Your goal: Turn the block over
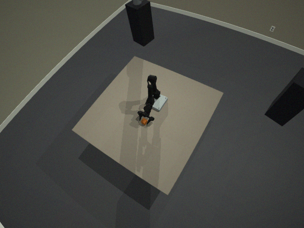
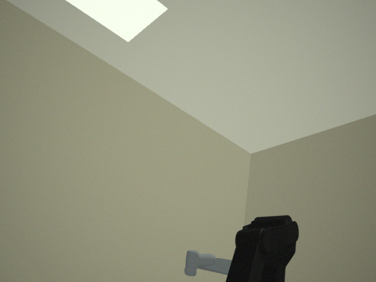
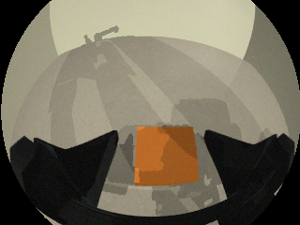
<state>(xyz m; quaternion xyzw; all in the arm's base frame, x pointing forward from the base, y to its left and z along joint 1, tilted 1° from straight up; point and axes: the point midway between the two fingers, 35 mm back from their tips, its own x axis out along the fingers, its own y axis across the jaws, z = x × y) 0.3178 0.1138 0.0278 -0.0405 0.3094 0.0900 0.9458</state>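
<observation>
A: Wrist view — the orange block (image 3: 167, 156) sits on the table (image 3: 157, 69), between the hand's (image 3: 161, 150) wide-open, empty fingers.
B: Looks rigid, probably light — grip its flat opposite sides.

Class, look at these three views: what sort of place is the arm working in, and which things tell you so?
Probably a bare indoor test room: a beige table on a dark grey floor, plain walls with a baseboard and socket, a ceiling light panel. Only an orange block is out.
</observation>
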